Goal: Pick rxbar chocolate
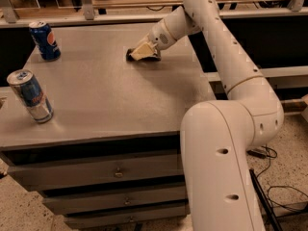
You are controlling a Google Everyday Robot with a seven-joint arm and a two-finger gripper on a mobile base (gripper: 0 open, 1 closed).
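The rxbar chocolate (pixel 155 57) is a small dark flat bar on the grey table top (pixel 115 95), toward the back right; only dark edges of it show around and under my gripper. My gripper (pixel 140 53) is down on the table right over the bar, its pale fingers (pixel 139 52) covering most of it. The arm reaches in from the right, over the table's right edge.
A blue Pepsi can (pixel 44 41) stands at the back left corner. A silver-blue can (pixel 30 96) stands at the front left edge. The table has drawers (pixel 115 172) below. A rail and shelves run behind. Cables lie on the floor at right.
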